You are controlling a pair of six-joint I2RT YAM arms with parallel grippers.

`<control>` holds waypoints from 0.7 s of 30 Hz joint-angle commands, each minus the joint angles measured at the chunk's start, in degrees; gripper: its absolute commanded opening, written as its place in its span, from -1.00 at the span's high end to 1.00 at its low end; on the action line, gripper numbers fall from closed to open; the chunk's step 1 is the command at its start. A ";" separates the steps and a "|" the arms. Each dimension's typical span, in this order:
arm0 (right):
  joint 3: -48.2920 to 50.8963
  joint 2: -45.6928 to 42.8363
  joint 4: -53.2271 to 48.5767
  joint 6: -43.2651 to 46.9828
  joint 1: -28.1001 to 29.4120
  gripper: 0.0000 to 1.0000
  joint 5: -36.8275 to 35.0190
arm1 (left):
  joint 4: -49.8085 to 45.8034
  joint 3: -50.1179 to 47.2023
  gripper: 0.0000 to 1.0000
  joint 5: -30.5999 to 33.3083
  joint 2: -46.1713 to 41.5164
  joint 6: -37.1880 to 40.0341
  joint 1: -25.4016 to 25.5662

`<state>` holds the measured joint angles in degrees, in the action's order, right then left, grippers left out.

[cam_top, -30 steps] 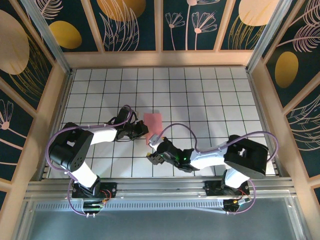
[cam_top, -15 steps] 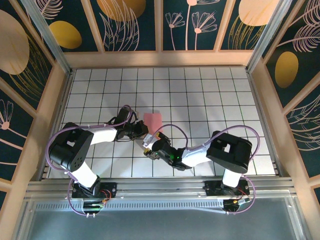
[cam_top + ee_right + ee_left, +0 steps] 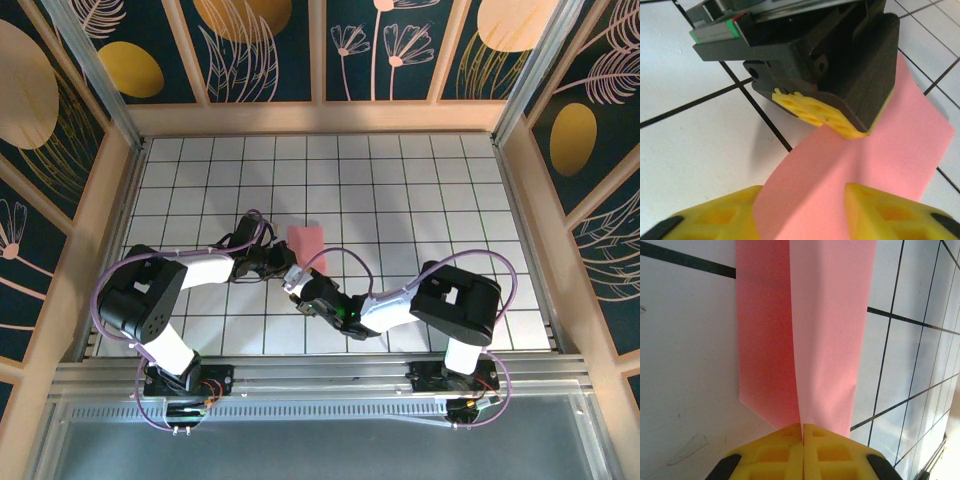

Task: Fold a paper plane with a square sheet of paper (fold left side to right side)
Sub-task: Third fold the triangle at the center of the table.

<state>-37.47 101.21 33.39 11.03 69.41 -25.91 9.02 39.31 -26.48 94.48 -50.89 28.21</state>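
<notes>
Here, left gripper [image 3: 802, 427] pinching pink sheet [image 3: 832, 330] (pinched edge hidden), right gripper [image 3: 802, 212] spread astride it

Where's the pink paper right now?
In the top view the pink paper sits on the tiled table, slightly left of centre, its near edge pinched by the left gripper, with the right gripper open astride that edge.

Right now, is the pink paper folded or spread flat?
Folded: two layers of the paper meet along a crease running into the shut left end effector.
</notes>
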 commanded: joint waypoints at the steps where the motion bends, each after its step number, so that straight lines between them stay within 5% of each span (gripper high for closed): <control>1: -1.46 0.13 -1.86 -1.59 -0.15 0.33 -1.25 | -1.02 1.39 0.84 0.55 0.01 -0.33 0.47; 9: -1.99 -1.13 -5.23 -3.66 -0.19 0.98 0.46 | -3.16 1.60 0.31 4.15 -2.08 0.32 0.39; 16: -1.55 -3.73 -7.88 -8.78 -2.36 1.00 7.62 | -9.64 1.30 -0.05 7.39 -10.54 3.94 -4.13; 21: -2.16 -4.73 -9.69 -13.46 -4.33 1.00 14.95 | -12.47 4.32 0.07 6.30 -11.32 8.58 -5.51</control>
<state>-38.28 98.26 25.61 2.04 66.00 -16.45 0.03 41.19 -19.81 82.85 -46.39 22.76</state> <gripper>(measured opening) 0.053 0.477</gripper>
